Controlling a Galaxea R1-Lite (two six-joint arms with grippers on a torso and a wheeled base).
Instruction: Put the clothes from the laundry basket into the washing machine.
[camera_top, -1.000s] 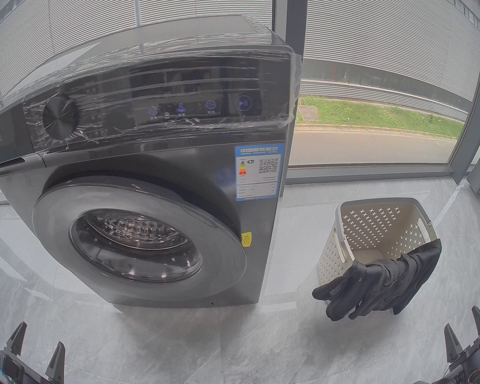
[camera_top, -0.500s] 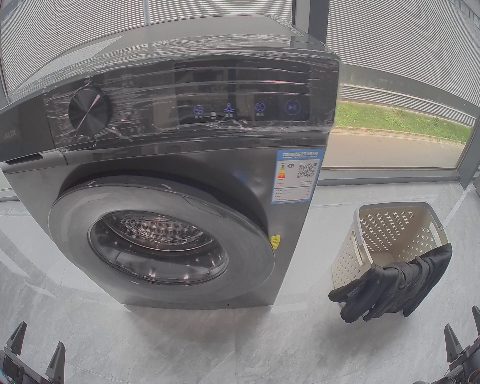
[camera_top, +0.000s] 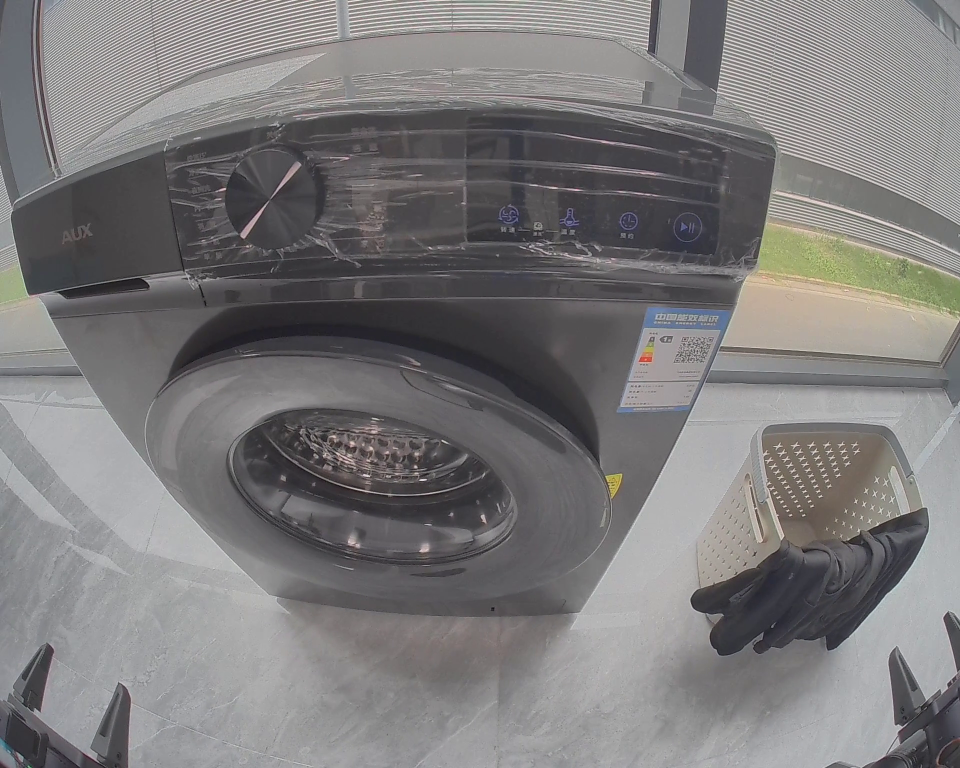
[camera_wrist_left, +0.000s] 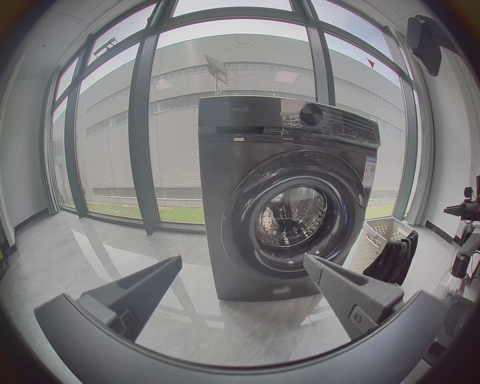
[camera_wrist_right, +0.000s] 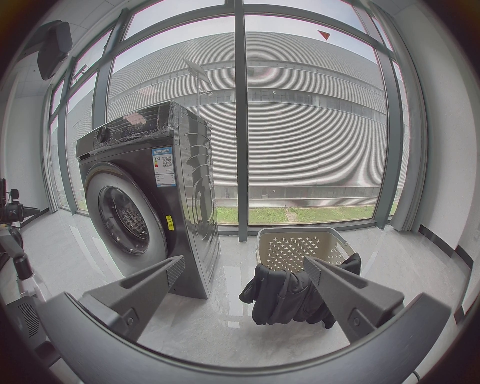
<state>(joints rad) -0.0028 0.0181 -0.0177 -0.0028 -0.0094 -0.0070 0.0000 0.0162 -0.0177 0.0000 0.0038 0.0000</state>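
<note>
Nearest, the left gripper (camera_top: 78, 690) is seen low over the floor (camera_top: 420, 690), its two dark, wedge-shaped fingers spread apart with nothing held between them. The right gripper (camera_top: 922, 655) is likewise spread and empty, and is partly cut off at the edge of the head view. The floor is laid in large, glossy pale-grey slabs veined like marble.

Beyond the right gripper, the clothes (camera_top: 810, 590) are draped over the near rim of the laundry basket (camera_top: 725, 530). They form a black, limp, creased bundle with a faint sheen, hung down the outer wall. How many garments are in it cannot be told, nor whether its lower end touches the floor, and part of the basket's inside is hidden by it. The basket is of cream plastic, rectangular with rounded corners, its walls pierced with small star-like holes.

To the basket's left and apart from it, the washing machine (camera_top: 560, 340) is stood, a dark grey metal box. Its round door (camera_top: 560, 500) is set with a glass porthole, through which a perforated steel drum (camera_top: 370, 455) is made out. The control panel, with its round dial (camera_top: 270, 197), is wrapped in wrinkled clear film (camera_top: 600, 170). A blue-and-white label (camera_top: 668, 358) is stuck on the front, its print too small to be made out.

Farthest, tall dark-framed windows (camera_wrist_right: 240, 125) are seen, with grass (camera_top: 860, 265) and a ribbed grey building (camera_wrist_right: 310, 150) outside
</note>
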